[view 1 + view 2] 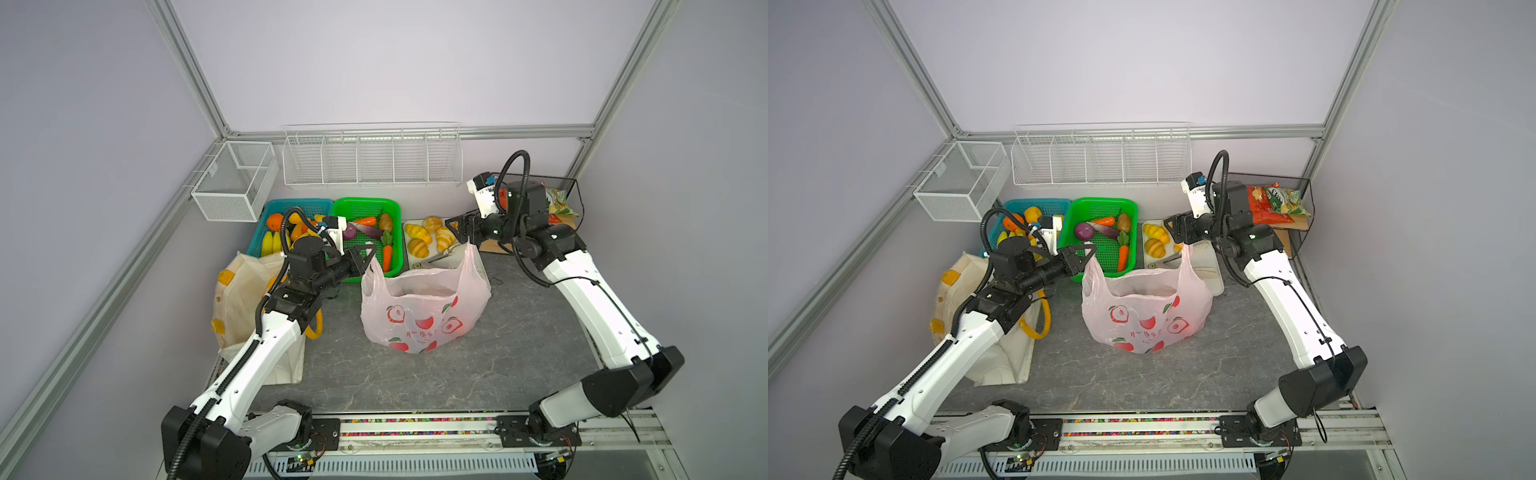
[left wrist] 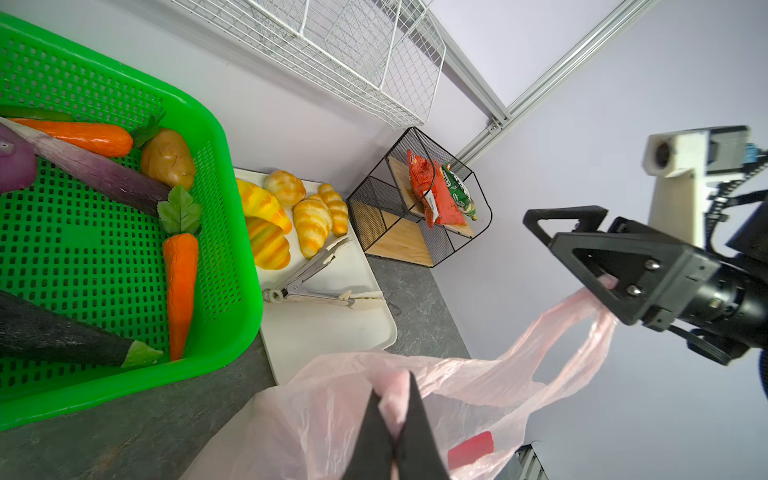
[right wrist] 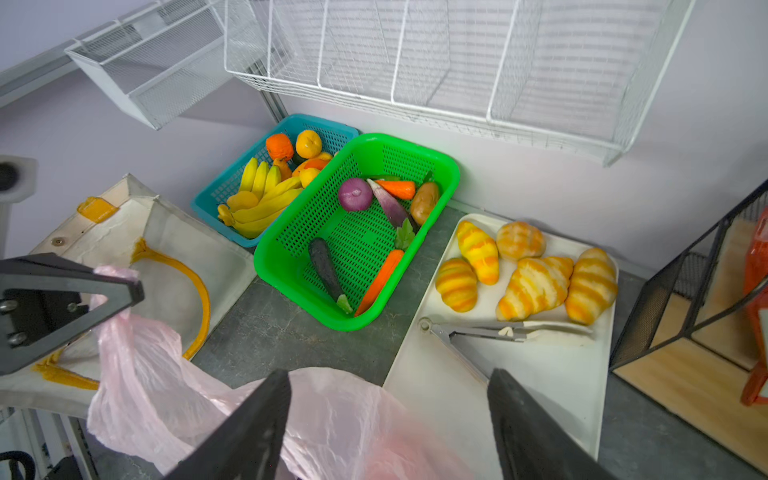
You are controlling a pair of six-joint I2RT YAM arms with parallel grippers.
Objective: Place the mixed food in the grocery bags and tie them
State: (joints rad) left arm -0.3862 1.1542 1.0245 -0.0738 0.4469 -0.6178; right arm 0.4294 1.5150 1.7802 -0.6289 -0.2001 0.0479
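Observation:
The pink grocery bag (image 1: 419, 316) (image 1: 1142, 316) stands open mid-table, both loop handles pulled up. My left gripper (image 1: 370, 253) (image 2: 395, 382) is shut on its left handle. At the right handle, my right gripper (image 1: 455, 232) (image 3: 390, 374) has its jaws spread wide, with pink plastic loose between them. The cream canvas tote (image 1: 245, 299) (image 3: 166, 232) lies open under my left arm. A purple onion (image 3: 354, 194) and a dark eggplant (image 3: 326, 266) lie in the green basket (image 3: 415, 143). Orange and green snack packets (image 1: 1273, 203) sit in the black wire rack (image 2: 374, 195).
A blue basket (image 3: 299, 120) holds bananas and oranges. A white tray (image 3: 540, 374) carries croissants and metal tongs (image 3: 469, 332). Carrots and a potato share the green basket. White wire baskets (image 1: 372, 158) hang on the back wall.

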